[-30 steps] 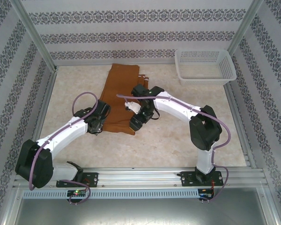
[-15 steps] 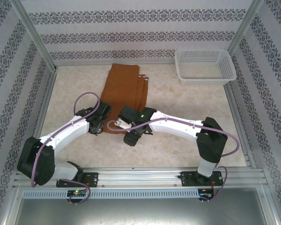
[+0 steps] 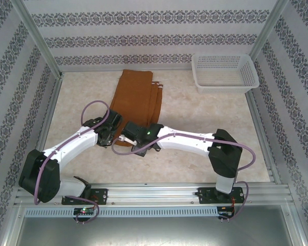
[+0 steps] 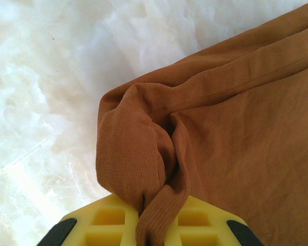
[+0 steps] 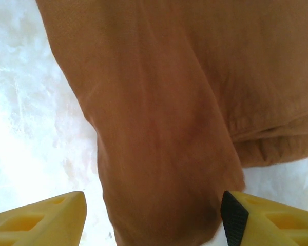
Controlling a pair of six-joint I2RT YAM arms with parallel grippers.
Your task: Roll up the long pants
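Your right arm has shifted a little and turned at the near end of the long pants (image 3: pixel 136 97), and the right gripper (image 5: pixel 154 212) now sits just beside the left gripper (image 4: pixel 153 228). Its jaws are spread wide and have eased slightly wider over the last moment. In the right wrist view a lengthwise fold of the rust-brown cloth runs down between the two yellow fingers, and nothing is pinched there yet. The left jaws are pressed together on a bunched corner of the cloth, which is gathered into a ridge that disappears between the fingers. The left arm has barely shifted.

The pants themselves have not moved. They lie folded lengthwise, running from the far edge of the table (image 3: pixel 195 154), left of centre, toward the middle. Both grippers cover the near end.

You seem to be setting up the first turn of the roll, with one corner held and the other side about to be taken. Not a single turn has been made so far.

The two wrists are crowded together at that near end, so watch that they do not clash as the right jaws close. The white basket (image 3: pixel 228 88) stands in the far right corner, well apart from the pants and out of the way.
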